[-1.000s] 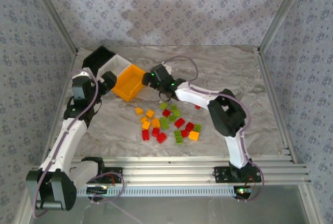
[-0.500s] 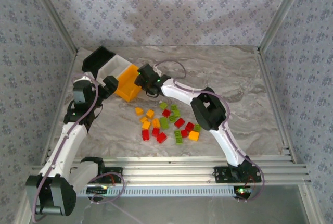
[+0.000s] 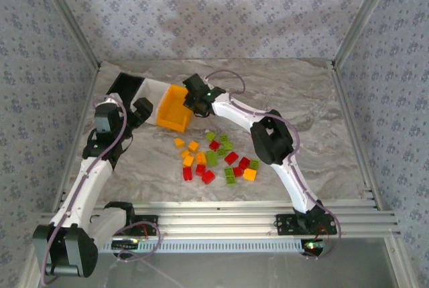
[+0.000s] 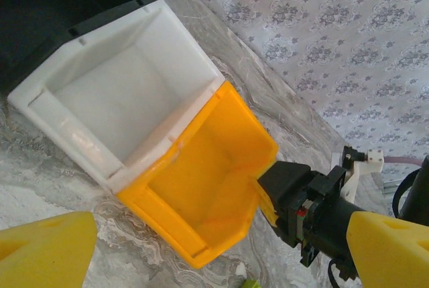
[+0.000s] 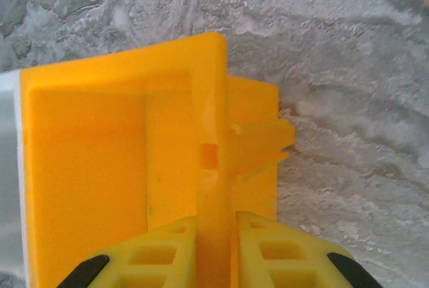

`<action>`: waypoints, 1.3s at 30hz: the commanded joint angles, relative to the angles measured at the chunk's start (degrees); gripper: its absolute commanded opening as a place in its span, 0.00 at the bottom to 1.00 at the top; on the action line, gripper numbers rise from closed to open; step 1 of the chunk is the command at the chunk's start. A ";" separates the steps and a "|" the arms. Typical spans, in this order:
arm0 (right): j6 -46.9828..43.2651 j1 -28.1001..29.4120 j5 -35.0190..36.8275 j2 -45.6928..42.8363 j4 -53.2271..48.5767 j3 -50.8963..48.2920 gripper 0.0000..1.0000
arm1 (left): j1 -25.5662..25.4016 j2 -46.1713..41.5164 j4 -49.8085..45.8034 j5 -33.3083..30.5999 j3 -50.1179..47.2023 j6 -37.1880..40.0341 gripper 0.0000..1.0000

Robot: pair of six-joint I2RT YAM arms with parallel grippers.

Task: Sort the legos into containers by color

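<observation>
Right wrist view: we see our right claw pinching a wall of the orange bin; our left claw gapes wide, empty, near the white bin.

Grey marbled tabletop carried everything. Three open-topped rectangular plastic bins sat in row at far left: black bin outermost, white bin touching it, orange bin touching white one on right. Small studded plastic bricks in red, orange-yellow and lime green lay in loose cluster at centre, nearer than bins and apart from them.
</observation>
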 commanded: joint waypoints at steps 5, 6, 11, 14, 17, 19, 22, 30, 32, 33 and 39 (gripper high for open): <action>-3.81 -1.15 -2.13 5.72 -9.78 6.24 0.37 | -0.41 0.10 -0.92 0.33 0.62 -0.07 0.96; -3.96 -1.19 -2.57 6.23 -9.84 6.79 0.36 | -0.42 0.14 -1.04 0.30 0.61 0.05 0.96; -5.16 -1.53 -2.91 6.86 -10.63 7.80 0.21 | -0.49 0.39 -1.72 0.03 0.95 0.29 0.96; -6.31 -2.13 -2.37 6.08 -10.39 7.84 0.14 | -0.47 0.66 -1.93 0.00 1.06 0.31 0.96; -7.34 -3.29 -2.50 5.31 -10.43 8.04 0.07 | -0.44 0.91 -2.19 0.03 1.07 0.15 0.96; -9.13 -4.55 -2.41 4.57 -11.72 8.66 0.02 | -0.56 1.02 -2.35 0.32 1.32 0.08 0.96; -13.71 -7.02 -2.27 2.90 -14.69 9.87 0.00 | -0.70 1.05 -2.59 0.95 1.67 0.05 0.96; -32.35 -16.11 -6.56 -2.50 -25.36 9.74 0.00 | -2.60 1.83 -2.05 2.07 1.47 -0.48 0.96; -36.69 -18.67 -8.01 -3.95 -27.00 8.25 0.00 | -3.38 2.39 -2.11 2.27 1.75 -0.44 0.96; -39.02 -19.98 -8.86 -4.92 -27.08 7.02 0.00 | -3.93 2.67 -2.20 2.28 1.91 -0.38 0.96; -46.40 -27.27 -12.78 -9.65 -25.21 -1.60 0.00 | -7.82 3.81 -2.99 1.01 2.11 0.49 0.96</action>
